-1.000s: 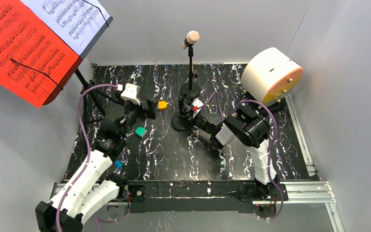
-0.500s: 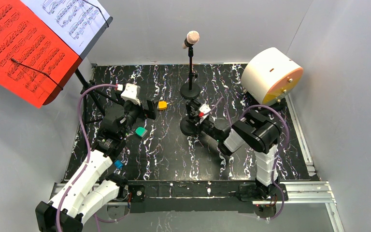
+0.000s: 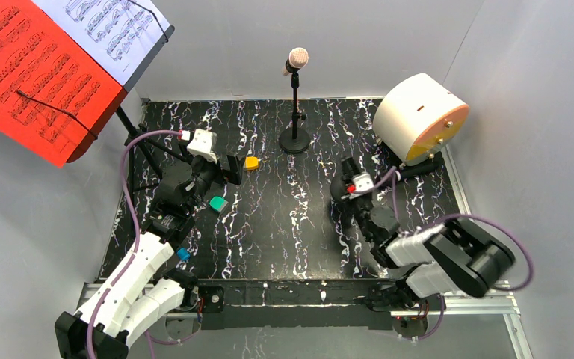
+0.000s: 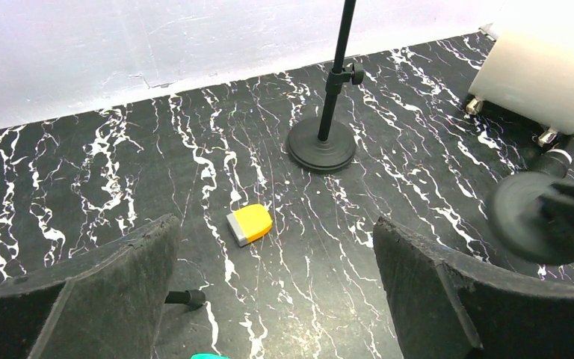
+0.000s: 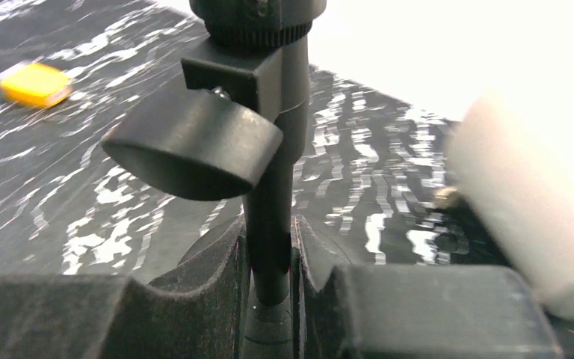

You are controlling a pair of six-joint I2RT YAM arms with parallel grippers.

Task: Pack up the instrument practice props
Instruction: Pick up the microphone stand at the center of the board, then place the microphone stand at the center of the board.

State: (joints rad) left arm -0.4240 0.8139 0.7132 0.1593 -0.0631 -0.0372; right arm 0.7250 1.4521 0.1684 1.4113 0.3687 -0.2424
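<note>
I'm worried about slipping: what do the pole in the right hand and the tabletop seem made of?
The pole: likely metal tube with a matte black coat; thin, straight, dull even sheen. Its knob: probably moulded plastic, smooth satin, rounded edges. The tabletop: black with white veins, faintly glossy; looks like printed marble-pattern laminate or vinyl, cannot confirm.

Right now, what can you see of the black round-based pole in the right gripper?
The black round-based pole is a thin matte rod, clamped between the right gripper's padded fingers. Above the grip sits a square collar with a black wing knob. In the left wrist view its disc base is roughly level, blurred, so the pole is about upright. Whether it touches the table cannot be told.
</note>
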